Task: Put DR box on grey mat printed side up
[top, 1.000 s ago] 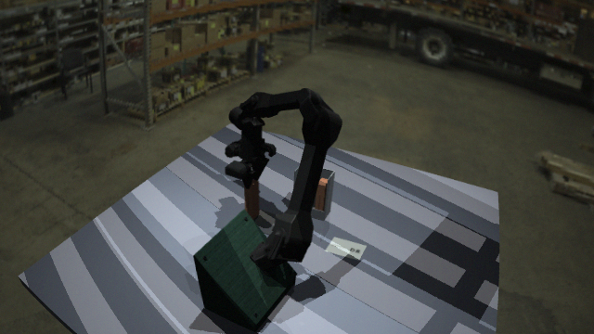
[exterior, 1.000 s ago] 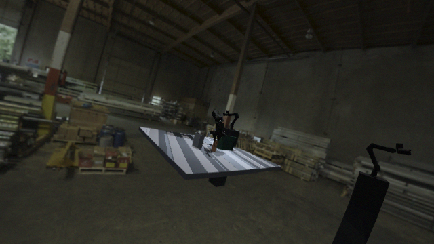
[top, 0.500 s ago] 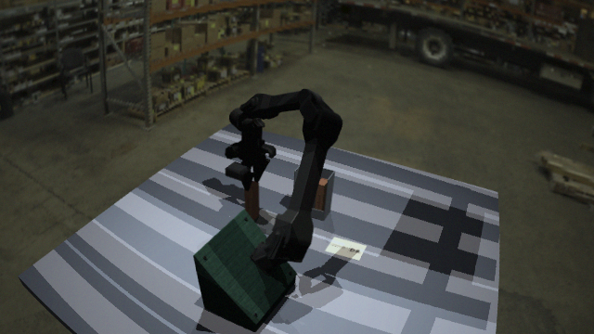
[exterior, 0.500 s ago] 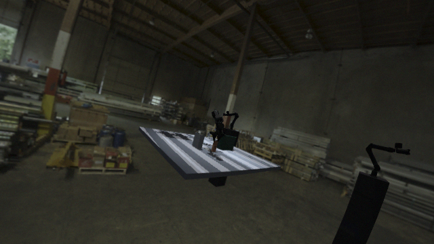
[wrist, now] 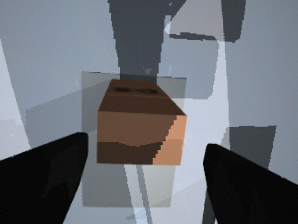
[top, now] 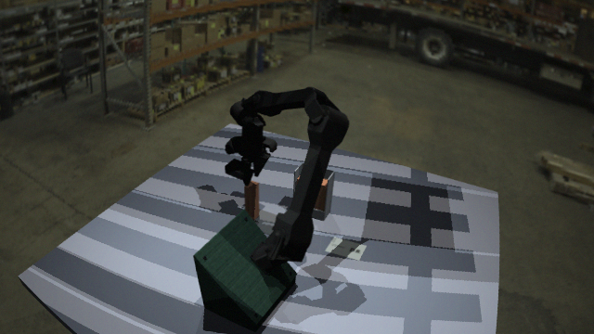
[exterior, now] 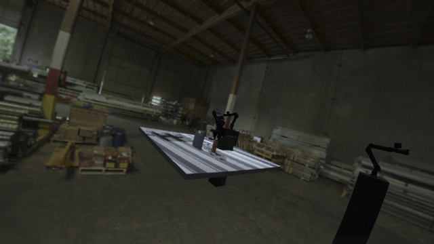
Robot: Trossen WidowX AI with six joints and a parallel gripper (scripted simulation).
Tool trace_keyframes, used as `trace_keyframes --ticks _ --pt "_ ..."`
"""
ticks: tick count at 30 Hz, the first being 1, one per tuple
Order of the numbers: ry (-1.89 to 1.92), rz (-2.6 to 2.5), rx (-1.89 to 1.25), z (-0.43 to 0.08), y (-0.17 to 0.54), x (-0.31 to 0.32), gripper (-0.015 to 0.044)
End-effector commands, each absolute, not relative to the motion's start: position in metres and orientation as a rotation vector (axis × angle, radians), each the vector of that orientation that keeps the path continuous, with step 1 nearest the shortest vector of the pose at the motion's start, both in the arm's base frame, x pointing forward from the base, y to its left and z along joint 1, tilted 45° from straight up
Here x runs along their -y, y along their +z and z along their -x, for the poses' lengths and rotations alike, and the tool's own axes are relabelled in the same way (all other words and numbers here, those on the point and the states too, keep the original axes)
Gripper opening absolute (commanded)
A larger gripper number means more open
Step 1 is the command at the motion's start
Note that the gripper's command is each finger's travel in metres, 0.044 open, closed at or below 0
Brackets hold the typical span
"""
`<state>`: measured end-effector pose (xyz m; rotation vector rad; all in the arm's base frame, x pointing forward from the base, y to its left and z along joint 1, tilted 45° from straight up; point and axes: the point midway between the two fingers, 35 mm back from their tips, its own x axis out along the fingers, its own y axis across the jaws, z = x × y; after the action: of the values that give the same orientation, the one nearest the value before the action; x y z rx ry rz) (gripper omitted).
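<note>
Single black arm (top: 320,132) (exterior: 220,121), mounted on green wedge-shaped base (top: 223,266) (exterior: 226,143), reaches out and bends down over the striped-looking worktop (top: 153,232) (exterior: 196,166) (wrist: 260,75). Tool (top: 250,180) (exterior: 213,138) (wrist: 147,148) points down, fingers part-way open, nothing gripped. Wrist view: one finger each side of the orange-brown box (top: 251,200) (exterior: 214,146) (wrist: 140,137), visible gap both sides.

Box is upright on the grey mat (wrist: 125,187), tall and narrow in top view, mat edges showing around it in wrist view. Dark print sits on an upright side, at the far side of the box in wrist view, so print is not facing up. Letters too foreshortened and dark to read here. The plain end faces the wrist camera, partly lit, partly shadowed.

Grey bin (top: 329,199) (exterior: 198,140) stands well apart from the box. Orange-brown contents (top: 323,197) show inside it, partly hidden behind the arm in top view; count can't be told. Pale card (top: 360,254) with small dark marks lies flat near the base, partly in shadow. Shadows cross the worktop. Exterior view also has a black pedestal (exterior: 363,203) at right with a thin arm-like fixture (exterior: 384,148) on top.
</note>
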<state>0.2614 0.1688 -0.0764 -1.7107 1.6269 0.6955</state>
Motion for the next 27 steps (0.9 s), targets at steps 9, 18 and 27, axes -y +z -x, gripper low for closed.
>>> trace_keyframes --ticks 9,18,27 --pt "0.703 1.729 -1.496 -0.257 -0.063 -0.180 0.0242" --pt "0.704 1.726 -1.521 -0.258 -0.065 -0.182 0.0137" --pt "0.705 1.716 -1.609 -0.262 -0.073 -0.190 0.0000"
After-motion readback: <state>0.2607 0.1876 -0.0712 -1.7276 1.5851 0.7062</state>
